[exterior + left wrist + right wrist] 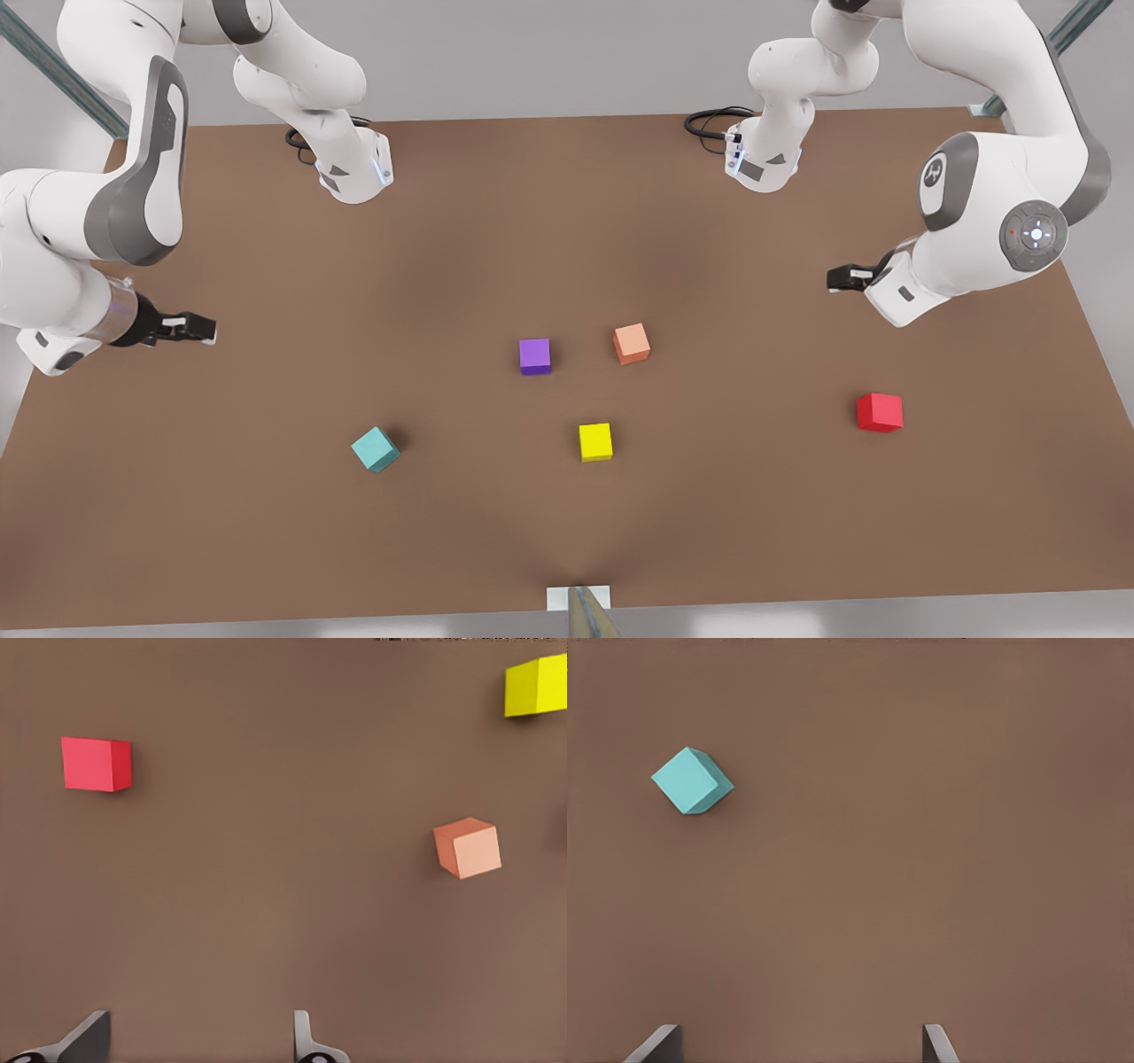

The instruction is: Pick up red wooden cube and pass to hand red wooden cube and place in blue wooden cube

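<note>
The red wooden cube (880,412) (96,764) lies on the brown table at the front view's right. My left gripper (849,277) (195,1041) hovers above and behind it, open and empty. Toward the front view's left, the blue wooden cube (376,448) (691,780) rests on the table, turned at an angle. The hand is my right gripper (199,330) (797,1043), black on a silver wrist. It hangs open and empty at the far left, apart from the teal cube.
A purple cube (534,356), a salmon-orange cube (631,343) (468,848) and a yellow cube (595,441) (536,686) sit near the table's middle. Both arm bases (354,168) (762,159) stand at the far edge. A small post (580,607) rises at the near edge.
</note>
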You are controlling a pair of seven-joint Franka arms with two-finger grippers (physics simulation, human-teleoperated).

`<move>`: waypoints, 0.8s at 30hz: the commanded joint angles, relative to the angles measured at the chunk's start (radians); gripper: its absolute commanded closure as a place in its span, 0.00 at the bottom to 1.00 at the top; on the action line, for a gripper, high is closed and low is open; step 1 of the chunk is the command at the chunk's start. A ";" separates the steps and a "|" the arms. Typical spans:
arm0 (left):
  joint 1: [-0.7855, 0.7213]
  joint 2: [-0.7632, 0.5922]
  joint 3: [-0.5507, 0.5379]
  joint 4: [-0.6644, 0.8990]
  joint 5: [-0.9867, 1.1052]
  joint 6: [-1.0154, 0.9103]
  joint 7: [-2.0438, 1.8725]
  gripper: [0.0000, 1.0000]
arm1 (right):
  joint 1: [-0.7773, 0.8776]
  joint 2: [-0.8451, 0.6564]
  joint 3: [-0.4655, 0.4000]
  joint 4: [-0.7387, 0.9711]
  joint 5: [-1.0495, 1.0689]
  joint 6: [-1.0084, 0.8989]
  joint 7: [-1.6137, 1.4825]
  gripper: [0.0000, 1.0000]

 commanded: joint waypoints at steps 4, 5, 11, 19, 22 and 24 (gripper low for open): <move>0.002 -0.001 0.000 0.000 0.000 0.019 -0.022 0.00 | 0.000 -0.003 0.000 -0.002 0.002 0.032 -0.041 0.00; 0.002 0.001 0.000 0.000 0.000 0.018 -0.022 0.00 | 0.000 -0.001 0.000 -0.002 0.000 0.033 -0.041 0.00; 0.002 0.197 0.092 0.023 0.018 0.217 -0.008 0.00 | 0.000 -0.001 0.000 -0.002 0.000 0.032 -0.041 0.00; 0.058 0.466 0.198 0.110 0.015 0.439 0.332 0.00 | 0.001 0.000 0.000 -0.004 0.000 0.032 -0.041 0.00; 0.080 0.532 0.202 0.120 0.015 0.475 0.398 0.00 | 0.001 0.000 0.000 -0.005 0.002 0.030 -0.041 0.00; 0.087 0.539 0.202 0.117 0.017 0.533 0.402 0.00 | 0.001 0.000 0.000 -0.005 0.002 0.029 -0.043 0.00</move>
